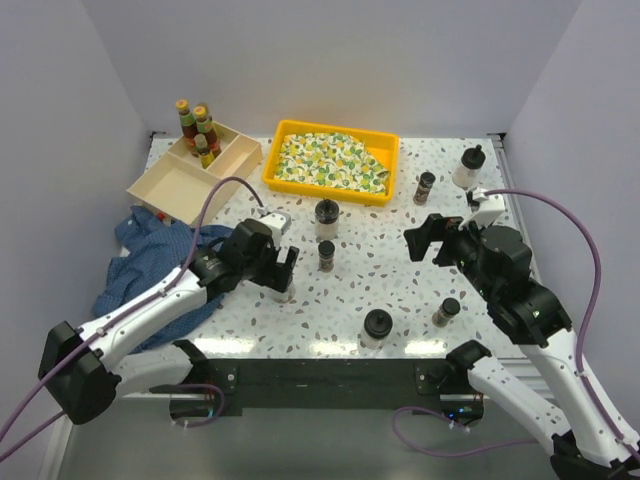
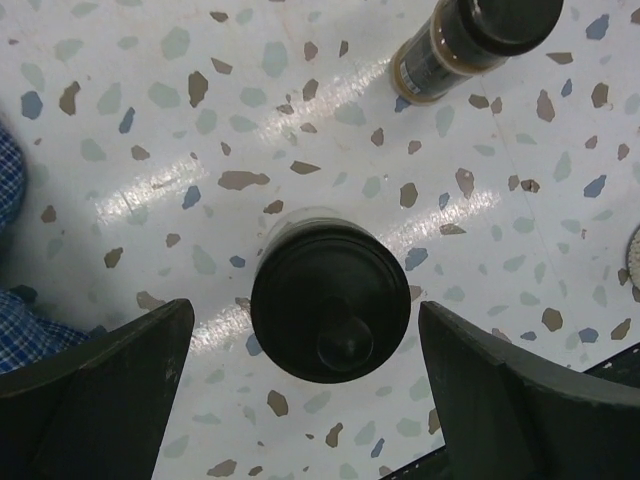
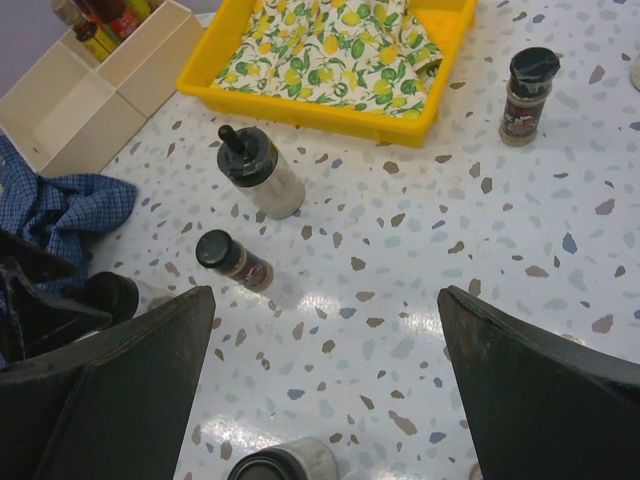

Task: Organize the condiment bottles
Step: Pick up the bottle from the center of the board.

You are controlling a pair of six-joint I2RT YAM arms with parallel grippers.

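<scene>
The left gripper (image 1: 277,268) hangs with its fingers spread wide on both sides of a clear squat bottle (image 2: 330,300) with a black knobbed cap, not touching it, at the near left of the speckled table (image 1: 400,280), close to a blue checked cloth (image 1: 140,260). The right gripper (image 1: 428,236) is also spread wide and holds nothing, above the right side. A few slim sauce bottles (image 1: 198,128) stand in the far part of the wooden divided box (image 1: 170,185) at the far left, and a brown spice jar (image 1: 326,253) stands between the grippers.
</scene>
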